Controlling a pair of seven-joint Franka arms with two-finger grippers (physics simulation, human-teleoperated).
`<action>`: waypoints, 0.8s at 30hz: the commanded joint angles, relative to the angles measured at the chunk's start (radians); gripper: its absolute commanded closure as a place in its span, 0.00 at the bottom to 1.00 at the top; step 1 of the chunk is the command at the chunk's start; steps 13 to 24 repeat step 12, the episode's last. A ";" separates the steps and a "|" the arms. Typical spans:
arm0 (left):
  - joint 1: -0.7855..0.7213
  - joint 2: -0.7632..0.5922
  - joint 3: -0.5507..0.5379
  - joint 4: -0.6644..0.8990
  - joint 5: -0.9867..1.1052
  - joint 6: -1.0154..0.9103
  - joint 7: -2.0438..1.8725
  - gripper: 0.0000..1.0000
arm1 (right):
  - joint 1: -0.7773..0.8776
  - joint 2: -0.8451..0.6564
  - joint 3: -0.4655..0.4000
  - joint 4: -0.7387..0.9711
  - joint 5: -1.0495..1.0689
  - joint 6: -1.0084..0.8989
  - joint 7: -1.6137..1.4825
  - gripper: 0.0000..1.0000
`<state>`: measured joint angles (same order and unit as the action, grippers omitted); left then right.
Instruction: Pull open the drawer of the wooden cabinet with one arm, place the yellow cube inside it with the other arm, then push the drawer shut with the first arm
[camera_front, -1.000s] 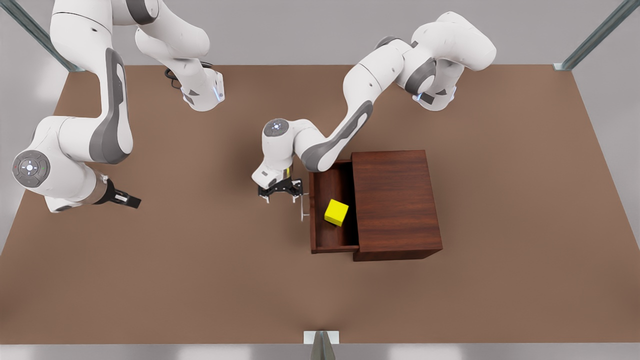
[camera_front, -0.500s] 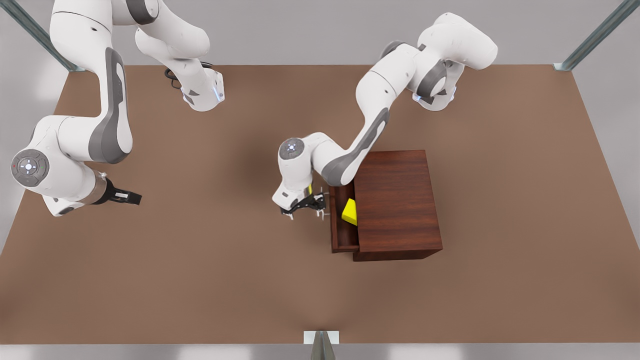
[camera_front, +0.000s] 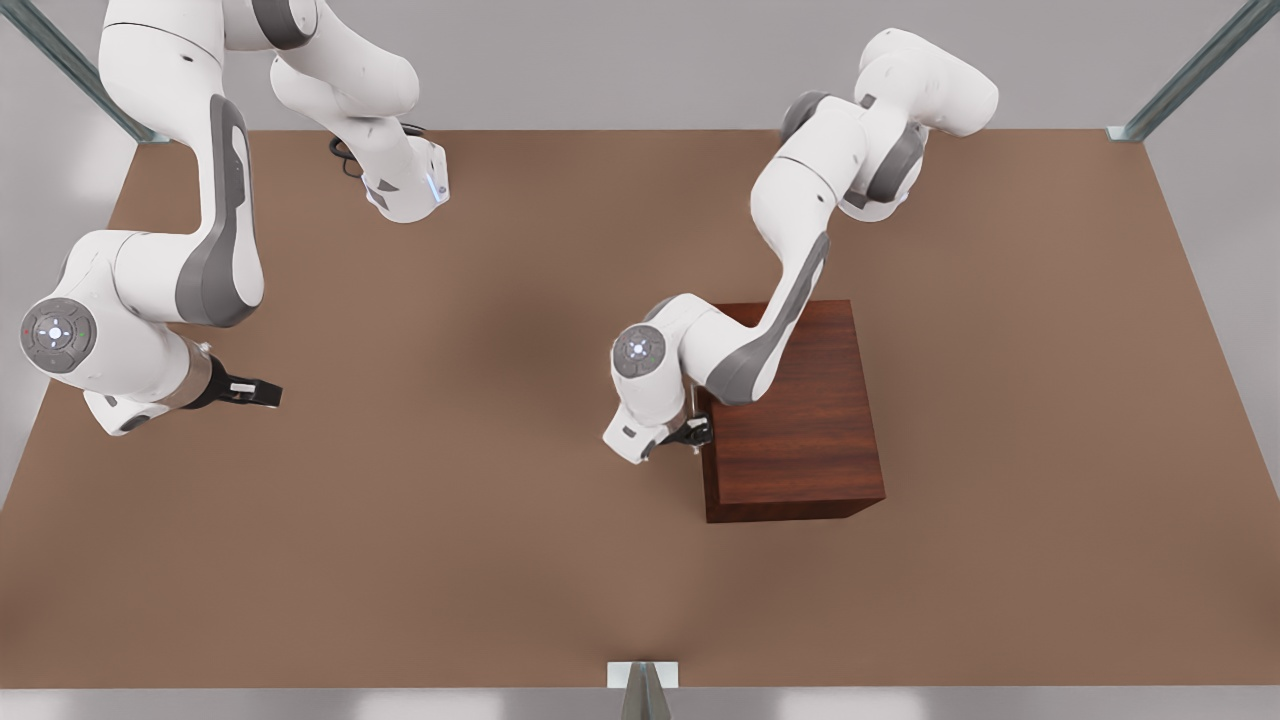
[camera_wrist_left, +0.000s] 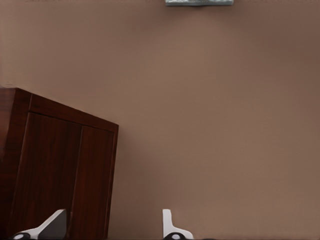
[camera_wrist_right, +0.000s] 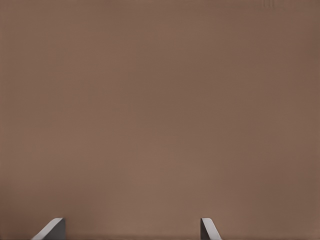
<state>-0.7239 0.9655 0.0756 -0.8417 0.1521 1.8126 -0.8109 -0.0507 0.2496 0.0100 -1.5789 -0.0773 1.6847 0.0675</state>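
The wooden cabinet (camera_front: 790, 410) stands right of the table's middle, and its drawer is slid fully in, with no tray sticking out on the front view's left side. The yellow cube is hidden. My left gripper (camera_front: 690, 435) is at the cabinet's left face, fingers open, with nothing between them. In the left wrist view the left gripper (camera_wrist_left: 111, 227) sits close to the dark wood of the cabinet (camera_wrist_left: 50, 170). My right gripper (camera_front: 250, 393) waits far off at the front view's left, open over bare table, as the right wrist view (camera_wrist_right: 130, 230) also shows.
The brown table (camera_front: 450, 560) stretches wide around the cabinet. Two white arm bases (camera_front: 405, 185) stand at the back edge. Metal frame posts (camera_front: 640, 690) mark the table's corners and near edge.
The drawer slid from open to fully shut, carrying the yellow cube out of sight. My left gripper moved with it toward the cabinet. The right arm barely moved.
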 joint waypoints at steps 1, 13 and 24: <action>0.009 -0.091 0.001 0.003 -0.064 -0.171 0.260 0.00 | 0.000 -0.001 -0.001 0.000 0.001 0.000 -0.052 0.00; 0.400 -0.847 0.001 -0.692 -0.220 -0.093 0.682 0.00 | 0.000 -0.001 -0.001 0.000 0.001 -0.013 -0.054 0.00; 0.400 -0.847 0.001 -0.692 -0.220 -0.093 0.682 0.00 | 0.000 -0.001 -0.001 0.000 0.001 -0.013 -0.054 0.00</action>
